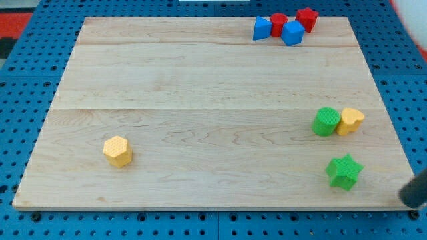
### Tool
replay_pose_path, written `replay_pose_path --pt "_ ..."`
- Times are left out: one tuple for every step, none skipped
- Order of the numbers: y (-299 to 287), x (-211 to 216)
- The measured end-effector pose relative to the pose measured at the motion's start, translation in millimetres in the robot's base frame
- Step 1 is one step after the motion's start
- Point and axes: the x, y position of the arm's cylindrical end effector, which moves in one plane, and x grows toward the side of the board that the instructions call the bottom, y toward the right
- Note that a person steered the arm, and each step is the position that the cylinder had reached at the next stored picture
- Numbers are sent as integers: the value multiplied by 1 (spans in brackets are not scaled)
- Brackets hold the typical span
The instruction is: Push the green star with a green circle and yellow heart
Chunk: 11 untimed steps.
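Observation:
The green star [344,171] lies near the board's lower right corner. The green circle [326,122] sits above it, touching the yellow heart [349,121] on its right. A gap of bare wood separates the star from that pair. My rod shows as a dark blur at the view's right edge, and my tip [409,198] is over the board's lower right corner, to the right of and slightly below the star, not touching any block.
A yellow hexagon [118,151] lies at the lower left. At the top right, two blue blocks [262,29] [292,33] and two red blocks [278,23] [307,18] cluster together. The wooden board [200,87] rests on blue pegboard.

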Motion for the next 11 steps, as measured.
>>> replay_pose_path --pt "-35 -27" --pt "-65 -34" --pt "-78 -28" --pt "-98 -12" --pt "-136 -30" --pt "-138 -50" --pt "-134 -65" --pt "-130 -79" --pt "-123 -86" --pt "-83 -63" --pt "-4 -86"
